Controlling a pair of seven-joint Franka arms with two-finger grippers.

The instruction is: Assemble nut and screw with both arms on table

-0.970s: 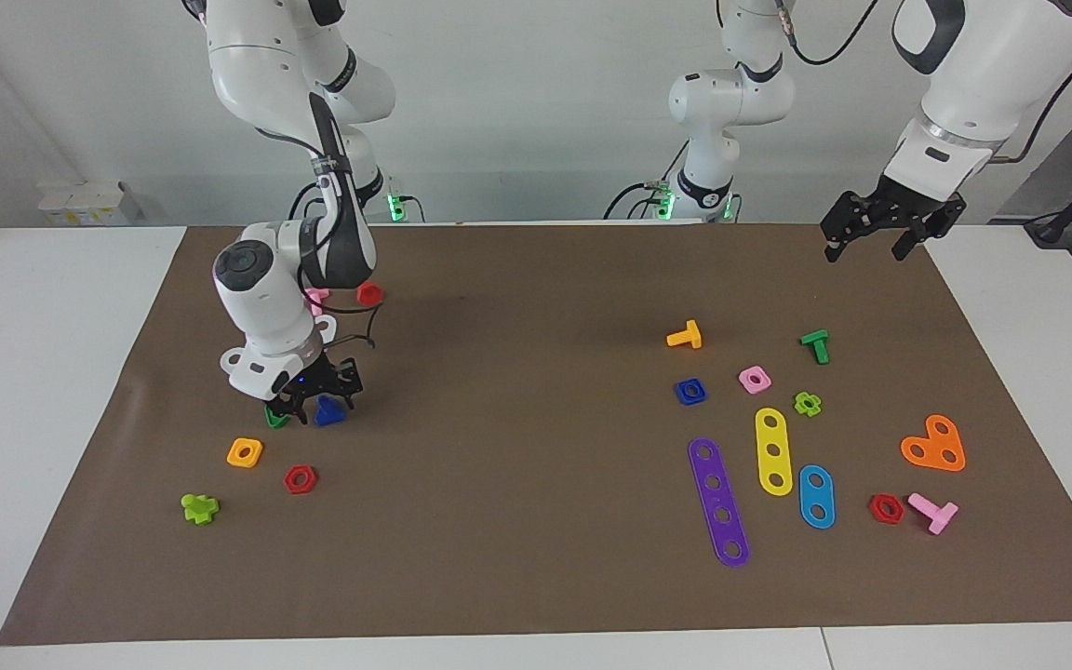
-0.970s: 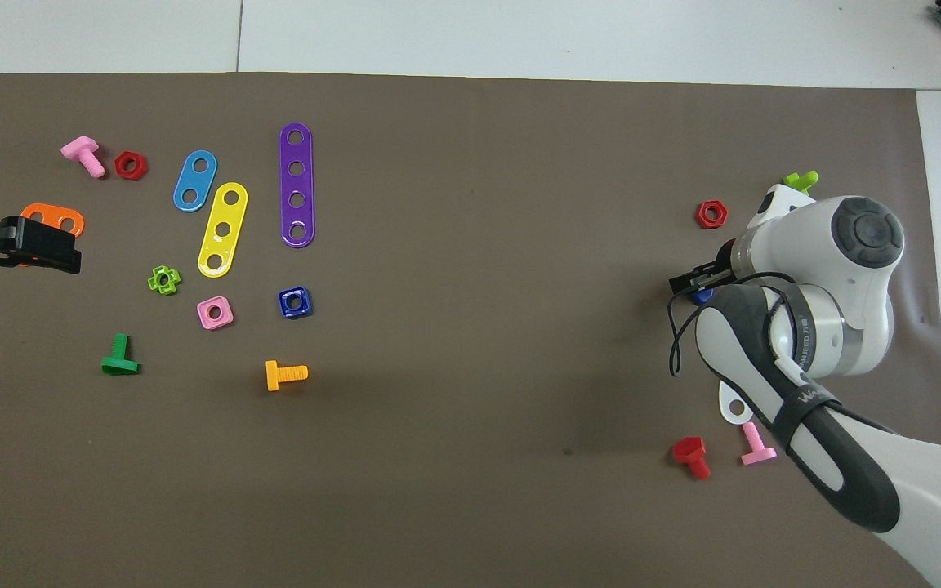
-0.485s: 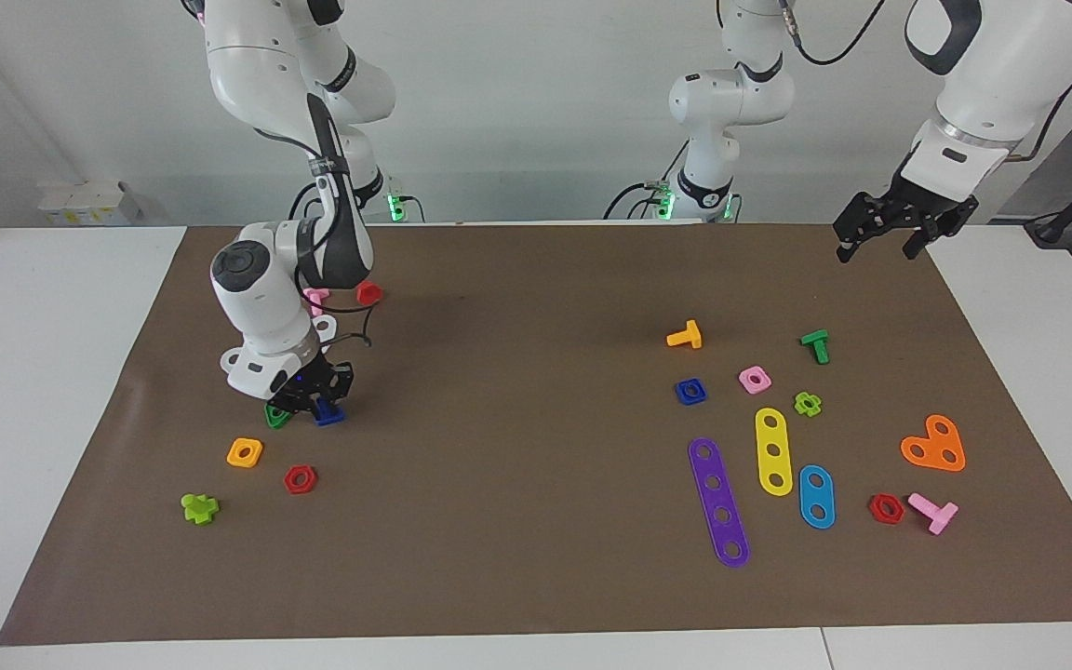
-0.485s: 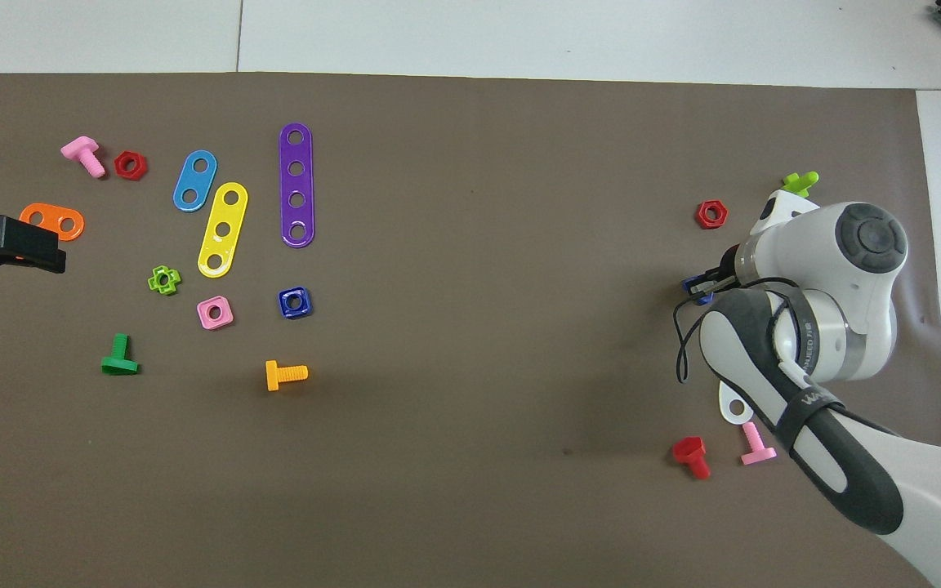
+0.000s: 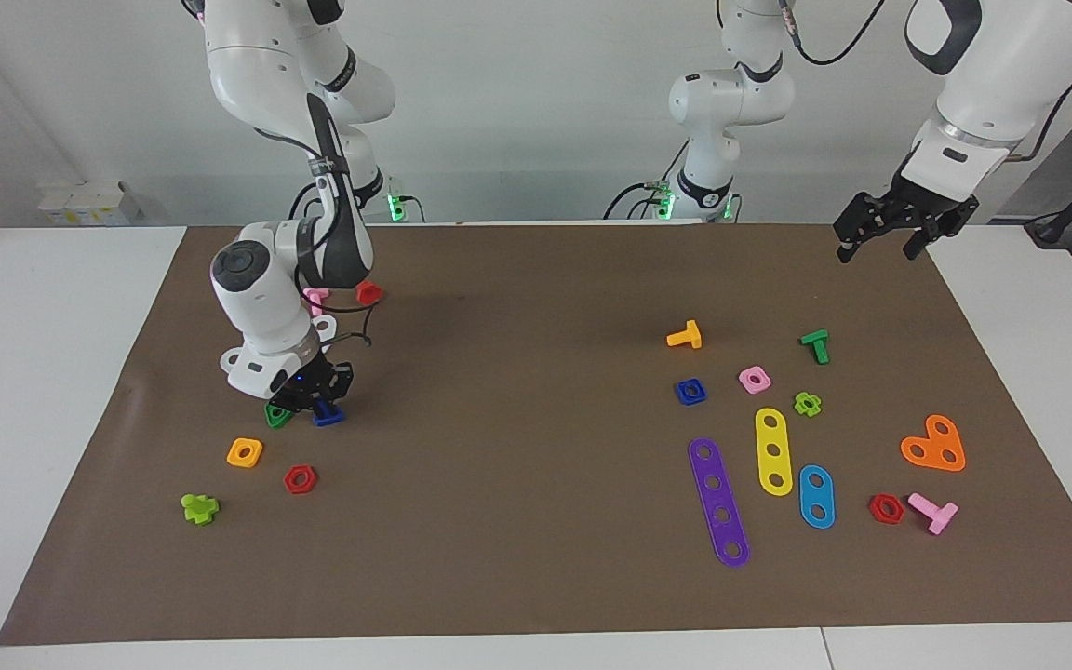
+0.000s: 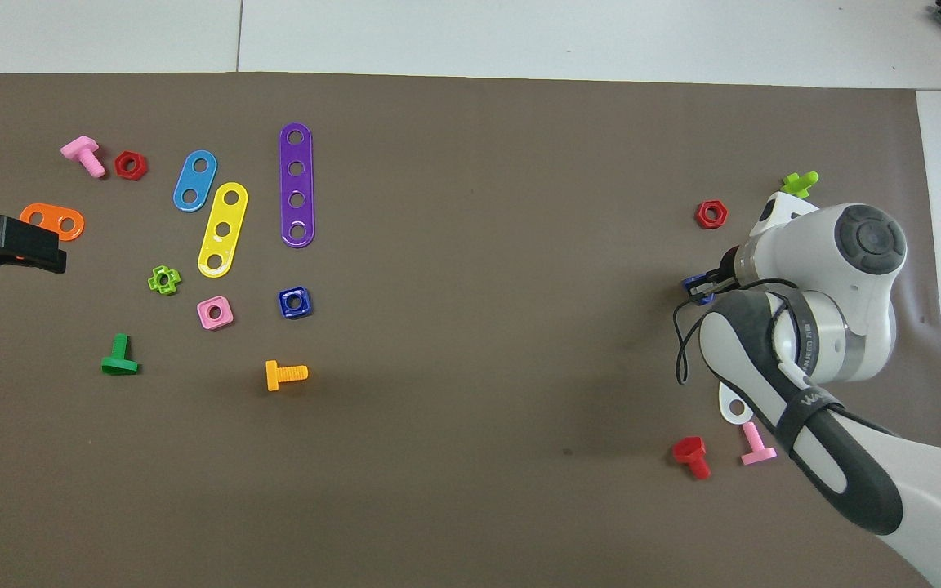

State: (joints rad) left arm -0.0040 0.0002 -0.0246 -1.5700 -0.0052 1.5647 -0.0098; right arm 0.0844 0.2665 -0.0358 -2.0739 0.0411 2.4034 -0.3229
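Observation:
The blue screw (image 5: 328,416) lies on the brown mat (image 5: 517,307) toward the right arm's end, beside a green triangular nut (image 5: 274,416). My right gripper (image 5: 317,402) is down at the mat, shut on the screw. In the overhead view a blue edge of the screw (image 6: 692,287) shows at the right gripper (image 6: 704,285). The blue square nut (image 5: 690,392) lies flat toward the left arm's end, and also shows in the overhead view (image 6: 295,302). My left gripper (image 5: 878,244) hangs open and empty, high over the mat's edge. In the overhead view the left gripper (image 6: 44,249) covers part of the orange plate.
Around the blue nut lie a pink square nut (image 5: 755,379), an orange screw (image 5: 685,336), a green screw (image 5: 815,345) and purple (image 5: 718,501), yellow (image 5: 773,450) and blue (image 5: 816,496) strips. Near the right gripper lie an orange-yellow nut (image 5: 245,452), a red hex nut (image 5: 300,479) and a red screw (image 5: 368,293).
My right gripper's fingers closed in on the blue screw, which shifted slightly on the mat. My left gripper moved a little toward its own end of the table.

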